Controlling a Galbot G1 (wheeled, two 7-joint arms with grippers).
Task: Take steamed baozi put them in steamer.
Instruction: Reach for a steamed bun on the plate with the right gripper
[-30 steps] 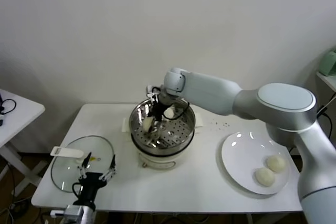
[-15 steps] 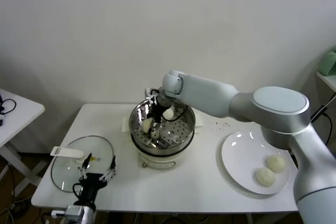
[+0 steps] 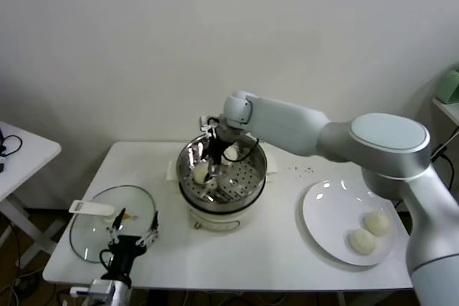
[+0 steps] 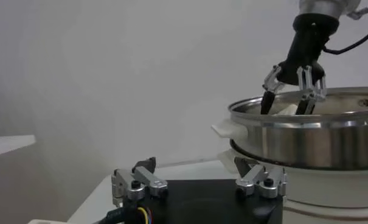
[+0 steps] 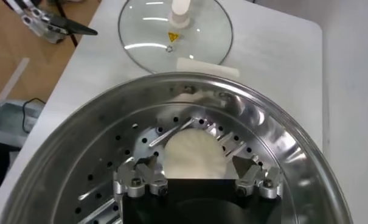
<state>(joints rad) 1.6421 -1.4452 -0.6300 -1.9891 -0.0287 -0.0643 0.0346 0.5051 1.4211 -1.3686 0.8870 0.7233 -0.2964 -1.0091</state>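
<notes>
My right gripper (image 3: 210, 168) is down inside the steel steamer (image 3: 219, 198), and it is open. A cream baozi (image 5: 193, 149) lies on the perforated floor between the spread fingers of my right gripper (image 5: 196, 164); in the head view that baozi (image 3: 200, 175) sits at the steamer's left side. A second baozi (image 3: 230, 153) shows behind the gripper, partly hidden. Two more baozi (image 3: 376, 222) (image 3: 361, 241) rest on the white plate (image 3: 323, 213) at the right. My left gripper (image 3: 132, 236) is parked open near the table's front left edge.
A round glass lid (image 3: 107, 220) with a white handle lies flat on the table left of the steamer, just behind my left gripper (image 4: 193, 167). The steamer (image 4: 305, 143) stands on a white pot base. A second white table (image 3: 21, 152) stands at far left.
My right gripper has opened and let go of the baozi, which now rests on the steamer floor. The left arm has not moved.
</notes>
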